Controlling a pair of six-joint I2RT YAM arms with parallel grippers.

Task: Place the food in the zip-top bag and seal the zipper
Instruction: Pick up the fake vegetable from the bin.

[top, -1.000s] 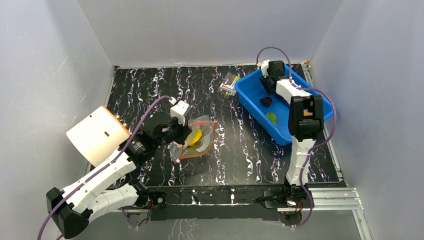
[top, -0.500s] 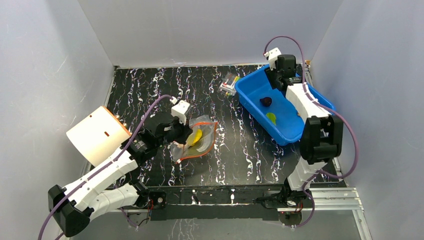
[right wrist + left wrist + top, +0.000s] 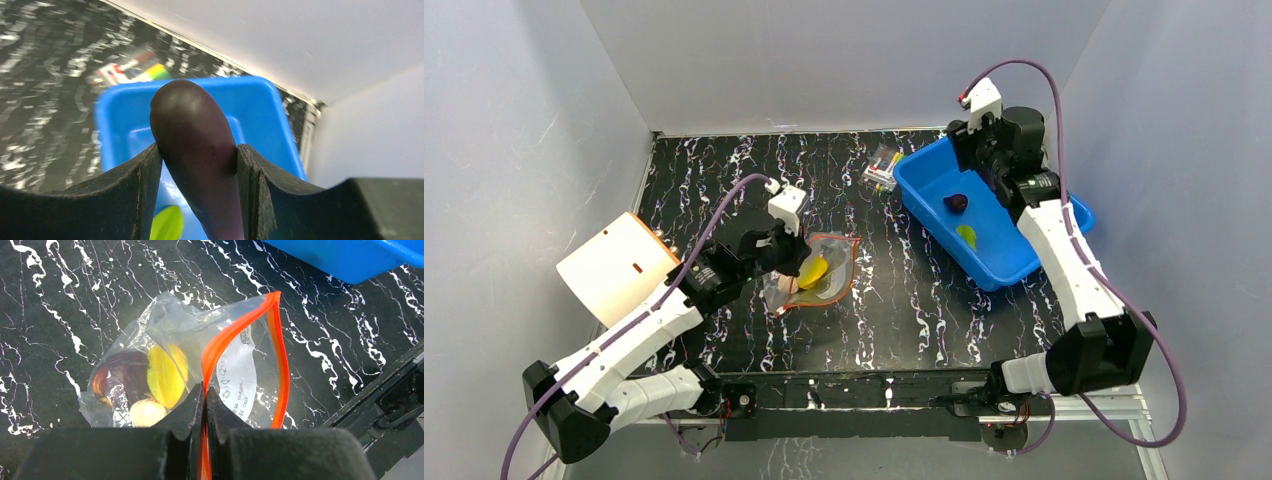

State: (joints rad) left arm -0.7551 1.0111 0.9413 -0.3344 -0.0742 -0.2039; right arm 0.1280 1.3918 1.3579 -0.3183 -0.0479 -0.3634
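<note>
The left gripper point(image 3: 205, 396) is clenched on the red-orange zipper point(image 3: 279, 355) of the zip-top bag point(image 3: 240, 375). The bag lies left of the table's point(image 3: 904, 310) centre, toward the near edge, and holds a yellow piece point(image 3: 165, 372), a beige piece point(image 3: 146, 412) and a dark piece point(image 3: 125, 380). The right gripper point(image 3: 197, 150) grasps the eggplant point(image 3: 192, 120) above the blue bin point(image 3: 1016, 270) at the far right corner. A purple ball point(image 3: 958, 202) and a green piece point(image 3: 967, 236) lie in the bin.
</note>
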